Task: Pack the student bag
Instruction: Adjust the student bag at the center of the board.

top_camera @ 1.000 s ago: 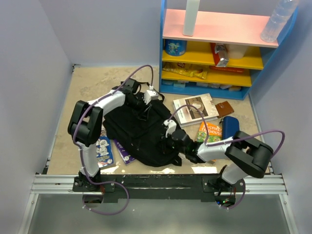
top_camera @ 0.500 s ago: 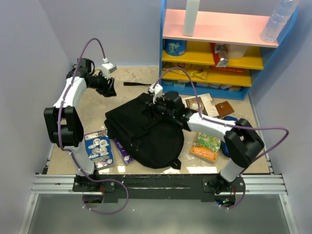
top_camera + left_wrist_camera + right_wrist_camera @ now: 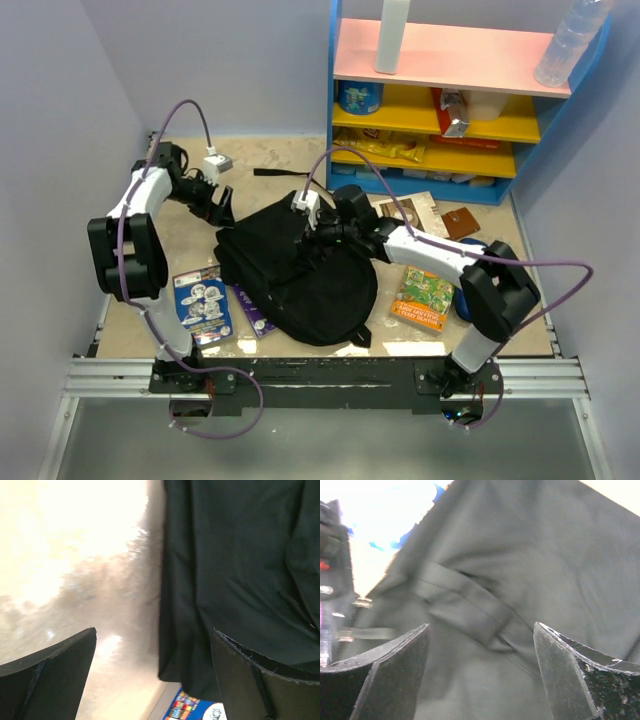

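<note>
Both jaws gape by the slumped, seemingly shut black student bag.

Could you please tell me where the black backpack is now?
Top view: the soft black fabric backpack lies centre-frame, between a blue illustrated book at left and a green picture book at right.
</note>
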### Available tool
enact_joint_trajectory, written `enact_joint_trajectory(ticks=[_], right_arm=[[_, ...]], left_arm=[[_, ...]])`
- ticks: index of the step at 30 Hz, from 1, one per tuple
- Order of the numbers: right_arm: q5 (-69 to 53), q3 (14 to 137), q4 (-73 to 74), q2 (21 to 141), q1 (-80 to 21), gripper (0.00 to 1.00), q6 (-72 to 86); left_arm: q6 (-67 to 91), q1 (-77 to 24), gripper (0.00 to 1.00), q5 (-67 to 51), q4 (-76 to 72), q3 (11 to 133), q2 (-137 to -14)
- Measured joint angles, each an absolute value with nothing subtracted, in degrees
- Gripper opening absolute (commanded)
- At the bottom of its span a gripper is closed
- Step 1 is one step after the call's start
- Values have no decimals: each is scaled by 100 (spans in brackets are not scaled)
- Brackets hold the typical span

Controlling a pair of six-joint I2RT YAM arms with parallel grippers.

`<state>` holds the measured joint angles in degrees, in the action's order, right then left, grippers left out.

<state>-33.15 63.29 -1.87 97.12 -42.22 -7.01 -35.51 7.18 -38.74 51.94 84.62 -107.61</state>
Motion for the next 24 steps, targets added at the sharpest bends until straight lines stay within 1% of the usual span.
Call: enact_joint_trajectory(ticks=[4,5,10,16,17,19,20,21,22,24], right_arm=[[-3428,6451,-189,9430,-4630,91,-593],[-3395,6495,-174,9428,-4858,99,-580],[-3192,6514,311,9577,-5660,99,-532],[-2670,6563,744,9957,-5881,98,-401],[-2545,6628,821,10068,-5916,88,-375],[-2169,6823,939,10339,-5999,65,-294],[-1979,6917,954,10481,-6038,31,-250],[-1752,7011,982,10600,-6075,7,-196],[-1601,7074,993,10683,-6093,0,-209],[-1177,7205,1063,10796,-6123,0,-123]], left_arm=[[-3352,856,100,-3769,4993,8576,-10685],[-3308,871,100,-3756,4963,8641,-10645],[-3192,906,100,-3754,4873,9056,-10388],[-3155,908,100,-3754,4849,9102,-9944],[-3153,910,100,-3754,4845,9096,-9885],[-3151,928,100,-3756,4823,9041,-9771],[-3153,939,100,-3752,4825,8991,-9697],[-3153,954,100,-3752,4827,8941,-9625],[-3153,965,100,-3750,4831,8917,-9581],[-3155,1009,100,-3752,4838,8901,-9498]])
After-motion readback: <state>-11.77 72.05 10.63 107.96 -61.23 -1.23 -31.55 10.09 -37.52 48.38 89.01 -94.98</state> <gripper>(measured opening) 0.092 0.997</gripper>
